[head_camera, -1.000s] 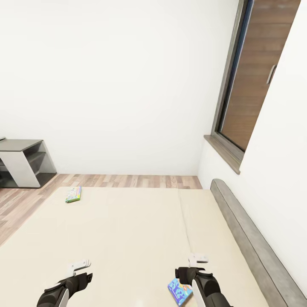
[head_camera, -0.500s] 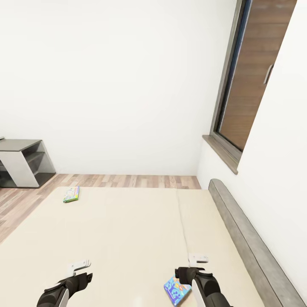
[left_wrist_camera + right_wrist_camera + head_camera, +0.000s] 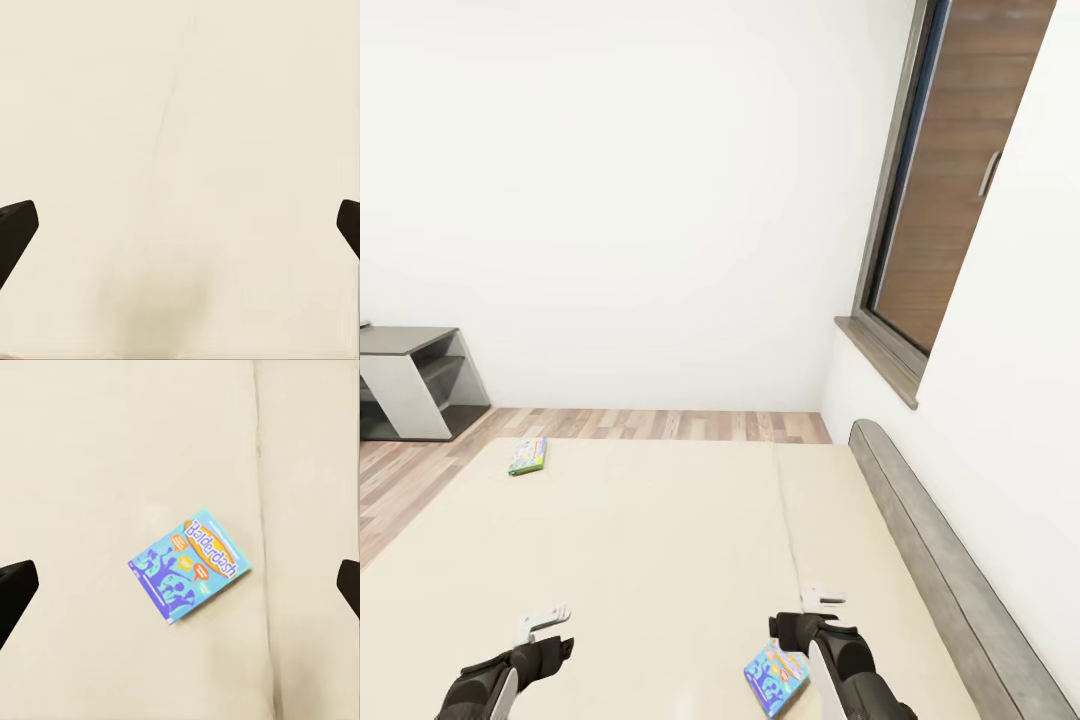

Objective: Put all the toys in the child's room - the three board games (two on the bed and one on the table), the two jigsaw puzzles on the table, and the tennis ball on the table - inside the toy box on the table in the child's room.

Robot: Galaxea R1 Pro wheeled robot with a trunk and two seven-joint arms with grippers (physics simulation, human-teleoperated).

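Right wrist view: blue Balderdash box (image 3: 190,571) lies flat and skewed on the beige mattress (image 3: 90,450), beneath the right gripper (image 3: 180,589), fingers spread wide and empty; head view: second game box (image 3: 528,455) at 10 o'clock, near the far edge; left gripper (image 3: 180,225) likewise wide, empty. Risk: a flat, skewed box on soft bedding may slide from a top pinch.

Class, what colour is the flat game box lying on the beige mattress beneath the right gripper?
Mainly blue, with an orange title band; right wrist view.
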